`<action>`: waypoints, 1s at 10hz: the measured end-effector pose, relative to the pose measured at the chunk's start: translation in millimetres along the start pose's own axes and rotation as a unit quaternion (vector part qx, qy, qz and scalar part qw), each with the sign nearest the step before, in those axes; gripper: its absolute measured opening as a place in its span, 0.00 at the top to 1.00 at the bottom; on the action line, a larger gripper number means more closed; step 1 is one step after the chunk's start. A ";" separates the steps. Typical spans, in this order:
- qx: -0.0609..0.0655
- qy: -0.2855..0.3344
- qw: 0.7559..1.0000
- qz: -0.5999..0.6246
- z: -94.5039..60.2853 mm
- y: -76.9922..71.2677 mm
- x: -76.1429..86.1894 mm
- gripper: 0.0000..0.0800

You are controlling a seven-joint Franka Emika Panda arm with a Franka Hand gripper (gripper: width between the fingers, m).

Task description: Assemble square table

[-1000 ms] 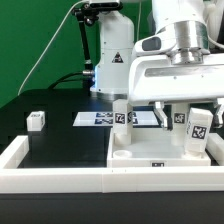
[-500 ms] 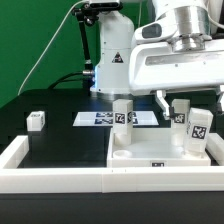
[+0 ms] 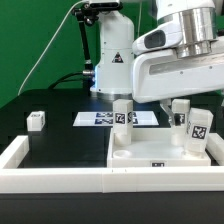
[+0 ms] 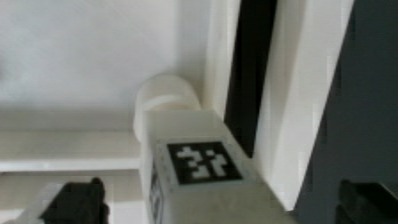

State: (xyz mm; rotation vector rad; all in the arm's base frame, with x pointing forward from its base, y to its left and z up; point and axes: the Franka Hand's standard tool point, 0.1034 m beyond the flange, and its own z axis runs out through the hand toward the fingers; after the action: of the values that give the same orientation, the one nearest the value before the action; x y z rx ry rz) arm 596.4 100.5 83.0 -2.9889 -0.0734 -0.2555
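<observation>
The square table top (image 3: 140,163) lies at the exterior view's right, a white tray with a raised rim. Two white tagged legs stand upright on it: one at the back left (image 3: 122,113) and one at the back right (image 3: 181,113); a third leans nearer the front right (image 3: 199,131). A fourth leg (image 3: 36,121) lies loose on the black worktop at the left. My gripper (image 3: 188,97) hangs open around the top of the front right leg. In the wrist view that leg (image 4: 199,150) is between my dark fingertips (image 4: 75,200), apart from both; my gripper (image 4: 221,205) holds nothing.
The marker board (image 3: 98,118) lies flat behind the table top. A long low white wall (image 3: 45,180) edges the worktop's front and left. The arm's white base (image 3: 110,60) stands at the back.
My gripper has stayed around the top of the front right leg. The leg stays leaning on the table top. Nothing else has moved.
</observation>
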 end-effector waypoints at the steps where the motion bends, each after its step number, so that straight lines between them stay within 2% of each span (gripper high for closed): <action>1: 0.007 -0.047 0.999 -0.003 0.5 1.4 -5.5 0.19; 3: 0.014 -0.109 0.994 -0.006 -0.7 11.5 -2.6 0.19; 4: 0.011 -0.094 0.995 -0.007 0.4 11.3 1.8 0.19; 7: 0.010 -0.095 0.995 -0.005 1.2 11.9 0.8 0.19; 8: -0.011 -0.096 0.995 0.008 -0.3 12.4 3.3 0.19; 10: -0.016 -0.093 0.996 0.002 -3.4 18.2 8.5 0.19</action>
State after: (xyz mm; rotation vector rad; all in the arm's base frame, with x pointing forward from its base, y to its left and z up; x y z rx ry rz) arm 605.3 82.3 85.3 -3.0365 -0.0837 0.0235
